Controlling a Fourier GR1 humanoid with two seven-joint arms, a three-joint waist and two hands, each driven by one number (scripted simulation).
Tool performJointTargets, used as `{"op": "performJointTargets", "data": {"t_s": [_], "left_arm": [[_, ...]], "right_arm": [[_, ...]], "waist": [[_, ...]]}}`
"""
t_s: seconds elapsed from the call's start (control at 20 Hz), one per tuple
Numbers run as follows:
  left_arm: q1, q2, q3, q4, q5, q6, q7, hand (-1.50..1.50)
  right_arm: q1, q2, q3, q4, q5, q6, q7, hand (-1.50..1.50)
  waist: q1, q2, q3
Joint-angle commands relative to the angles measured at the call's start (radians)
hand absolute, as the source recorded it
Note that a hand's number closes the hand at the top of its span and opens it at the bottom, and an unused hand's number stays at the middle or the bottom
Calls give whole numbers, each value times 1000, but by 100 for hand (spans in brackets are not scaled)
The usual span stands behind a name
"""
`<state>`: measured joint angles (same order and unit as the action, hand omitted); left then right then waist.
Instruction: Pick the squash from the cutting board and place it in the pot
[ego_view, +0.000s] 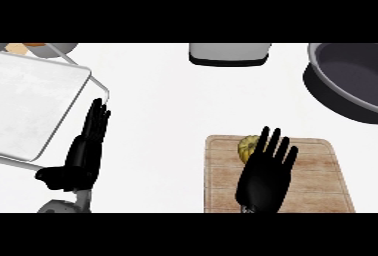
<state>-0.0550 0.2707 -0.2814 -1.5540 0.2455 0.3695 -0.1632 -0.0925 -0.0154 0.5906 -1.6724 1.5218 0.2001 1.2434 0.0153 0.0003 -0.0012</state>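
The squash (246, 147) lies at the far left part of the cutting board (317, 175), mostly hidden behind the right hand (264, 181); that hand is over the board with its fingers (275, 145) straight and spread, gripping nothing; the pot (334, 87) stands beyond the board, towards its right, well apart from it; the left hand (81, 160) rests left of the board on the counter (162, 100), fingers straight, just beside a white tray (33, 100).

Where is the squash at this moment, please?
In the head view, the squash lies at the cutting board's far left edge, partly hidden by the open right hand.
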Motion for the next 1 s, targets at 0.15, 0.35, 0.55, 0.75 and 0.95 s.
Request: {"op": "performJointTargets", "data": {"t_s": [0.15,0.35,0.55,0.75,0.95], "left_arm": [[14,-2,6,-25,-7,-3,10,0],[-6,1,39,34,6,-37,-21,0],[37,-35,2,-3,-33,5,-19,0],[25,-35,16,-9,-38,4,1,0],[26,-29,13,-40,-43,-8,34,0]], "right_arm": [[-100,15,-25,94,-47,50,244,-150],[-117,15,-59,153,-60,8,219,-150],[-106,15,-31,190,38,18,163,150],[-110,15,11,200,137,-4,128,150],[-177,15,-19,248,119,19,121,150]], "waist": [[-1,0,1],[-7,3,1],[-7,0,1],[-10,-1,1],[-4,0,2]]}}
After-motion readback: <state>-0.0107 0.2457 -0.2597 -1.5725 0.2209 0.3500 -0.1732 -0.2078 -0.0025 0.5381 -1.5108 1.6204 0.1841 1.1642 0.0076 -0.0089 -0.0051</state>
